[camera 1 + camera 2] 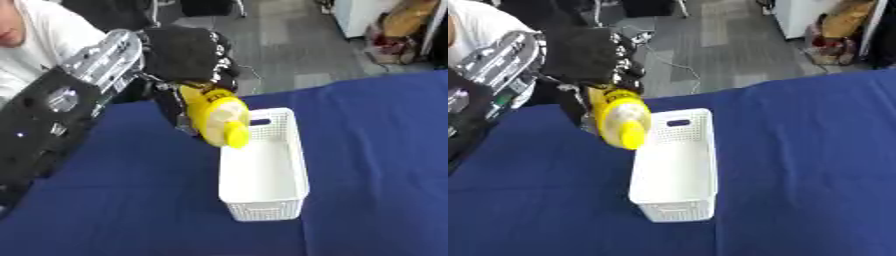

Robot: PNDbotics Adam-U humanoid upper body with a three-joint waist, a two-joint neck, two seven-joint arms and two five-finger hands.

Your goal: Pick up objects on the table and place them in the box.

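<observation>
Left hand (185,52): fingers curled round a yellow plastic bottle (216,119), carried tipped on its side, cap toward the camera, above the far left rim of the white perforated basket (293,165), which sits on the blue tablecloth (376,150). Step judged in hand: carrying toward the placing; next move likely calls for shifting the bottle a little right, over the basket's open middle, lowering it and then opening the fingers. Basket: rectangular, long axis running near to far, handle slot in the far wall, apparently nothing inside; right hand not in either view.
</observation>
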